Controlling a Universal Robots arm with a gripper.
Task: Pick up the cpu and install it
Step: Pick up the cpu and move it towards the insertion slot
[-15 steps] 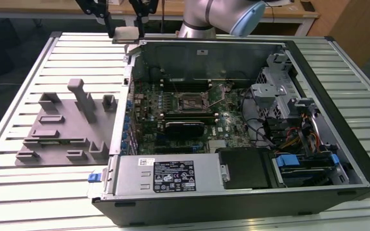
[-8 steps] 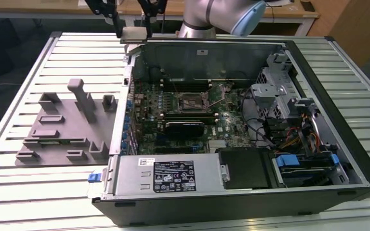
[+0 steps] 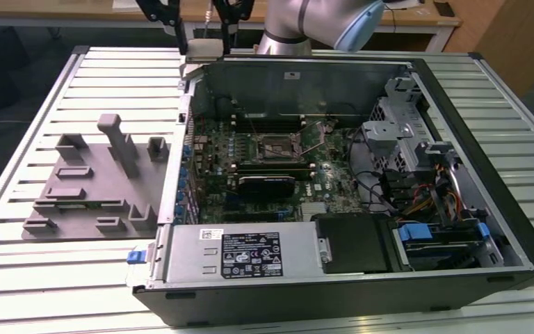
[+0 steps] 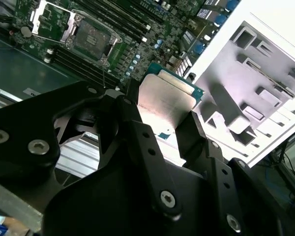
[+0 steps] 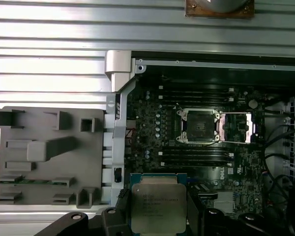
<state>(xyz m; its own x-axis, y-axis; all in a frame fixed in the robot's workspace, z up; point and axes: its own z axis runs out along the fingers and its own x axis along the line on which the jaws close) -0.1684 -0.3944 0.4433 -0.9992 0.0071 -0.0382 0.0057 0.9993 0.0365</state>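
Observation:
My gripper [image 3: 205, 42] hangs high over the far edge of the open computer case, shut on the cpu [image 3: 205, 48]. In both wrist views the cpu [image 4: 166, 101] [image 5: 159, 206] is a flat square chip with a silvery lid, pinched by its edges between the two black fingers [image 4: 137, 132]. The motherboard's socket [image 3: 281, 147] [image 5: 200, 126] [image 4: 91, 39] lies well below and apart from the chip. Its metal frame is swung open to one side.
A grey plastic tray [image 3: 91, 181] [image 5: 49, 157] with upright pegs and slots lies on the slatted table at the exterior view's left of the case. Inside the case [image 3: 489, 90] are memory slots, a drive cage, cables and a power supply [image 3: 239, 254].

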